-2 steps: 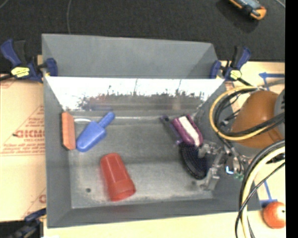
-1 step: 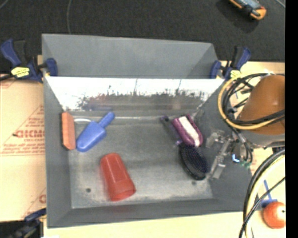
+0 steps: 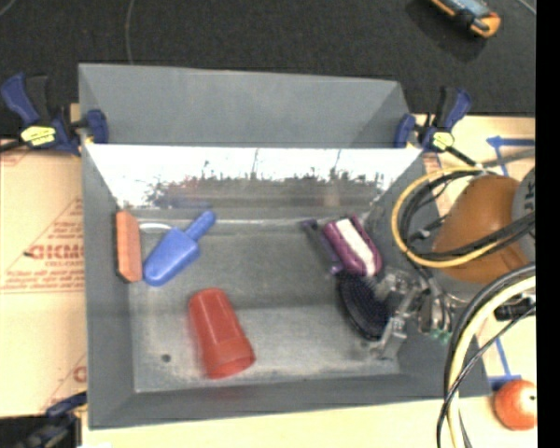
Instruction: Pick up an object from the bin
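From my camera view, looking down into the grey metal bin, I see the arm coming in from the right, its orange cover ringed by loops of black and yellow cable. The gripper sits low in the bin's right front corner, close against the right wall. I cannot make out whether it is spread or closed, nor whether it has anything in its grasp; the metal parts there merge with the wall behind them.

The thing nearest to it is a black oval brush, lying on the floor just beside the gripper on its left, possibly touching it. I cannot tell for sure. Just behind that black brush, towards the back wall, lies a purple and white brush, tilted, its lower end meeting the top of the black one.

The other things lie well apart from the gripper. A red cup is on its side near the front, left of the middle. A blue scoop lies at the back left, its handle pointing up and to the right. Just beside the scoop, along the left wall, is an orange stick-shaped piece, lying lengthwise front to back.
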Controlling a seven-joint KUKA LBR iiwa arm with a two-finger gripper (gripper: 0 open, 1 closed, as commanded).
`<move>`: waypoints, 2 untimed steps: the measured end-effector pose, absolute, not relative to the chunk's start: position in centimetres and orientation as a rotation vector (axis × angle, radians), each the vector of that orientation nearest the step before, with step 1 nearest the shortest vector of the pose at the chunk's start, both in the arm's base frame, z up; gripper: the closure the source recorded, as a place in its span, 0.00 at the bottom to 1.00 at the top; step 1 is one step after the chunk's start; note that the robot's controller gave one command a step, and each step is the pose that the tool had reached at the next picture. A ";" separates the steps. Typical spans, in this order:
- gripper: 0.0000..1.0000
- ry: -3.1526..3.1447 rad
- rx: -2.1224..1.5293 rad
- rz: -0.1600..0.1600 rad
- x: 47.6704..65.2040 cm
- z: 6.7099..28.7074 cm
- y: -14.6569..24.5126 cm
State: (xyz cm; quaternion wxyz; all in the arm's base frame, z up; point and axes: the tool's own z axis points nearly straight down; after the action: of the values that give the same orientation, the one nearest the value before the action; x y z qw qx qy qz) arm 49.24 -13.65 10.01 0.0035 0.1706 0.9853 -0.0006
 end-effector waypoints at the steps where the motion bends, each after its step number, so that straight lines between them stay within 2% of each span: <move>1: 0.00 3.003 0.828 0.000 49.4 7.2 -14.8; 2: 1.00 3.021 0.762 -0.008 49.7 7.4 -14.5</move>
State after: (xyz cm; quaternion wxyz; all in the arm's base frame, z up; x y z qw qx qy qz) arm 49.66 -14.53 7.38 0.0132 0.2444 0.9696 -0.0024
